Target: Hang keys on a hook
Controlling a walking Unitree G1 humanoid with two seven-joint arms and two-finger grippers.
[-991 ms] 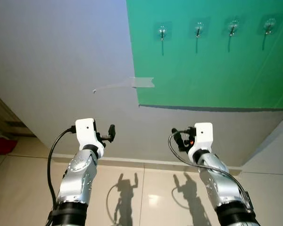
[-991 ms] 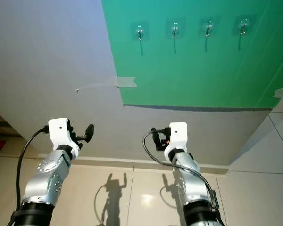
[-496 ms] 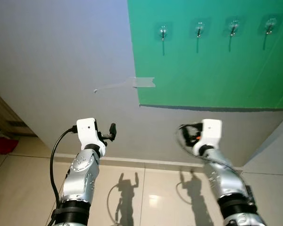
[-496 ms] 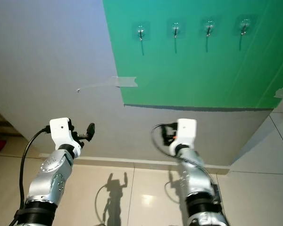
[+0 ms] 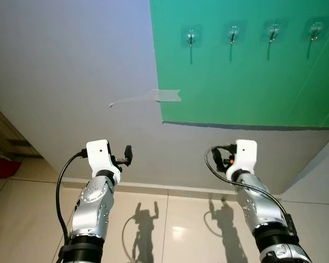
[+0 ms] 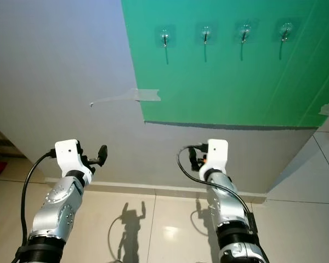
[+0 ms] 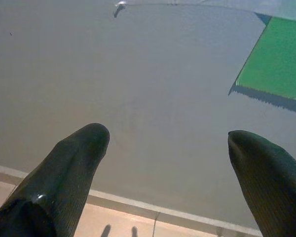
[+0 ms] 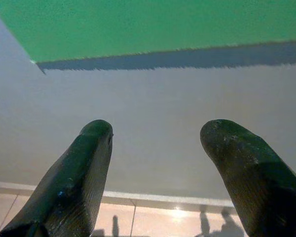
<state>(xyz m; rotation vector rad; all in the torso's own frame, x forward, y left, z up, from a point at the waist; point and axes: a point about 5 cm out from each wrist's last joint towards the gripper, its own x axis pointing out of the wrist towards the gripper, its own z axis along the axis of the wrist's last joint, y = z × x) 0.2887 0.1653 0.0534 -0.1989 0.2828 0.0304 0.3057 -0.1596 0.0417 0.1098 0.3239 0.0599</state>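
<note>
Four small clear-backed metal hooks [image 5: 191,39] sit on green wall panel [image 5: 252,76], at 12 o'clock, well above both grippers. Left gripper [image 7: 170,148] & right gripper [image 8: 155,143]: jaws apart, empty. Keys possibly out of frame.

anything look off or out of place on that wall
A strip of tape sits at the left edge of the green panel, and a thin line runs from it across the grey wall to a small mark. The four hooks hang empty.
</note>
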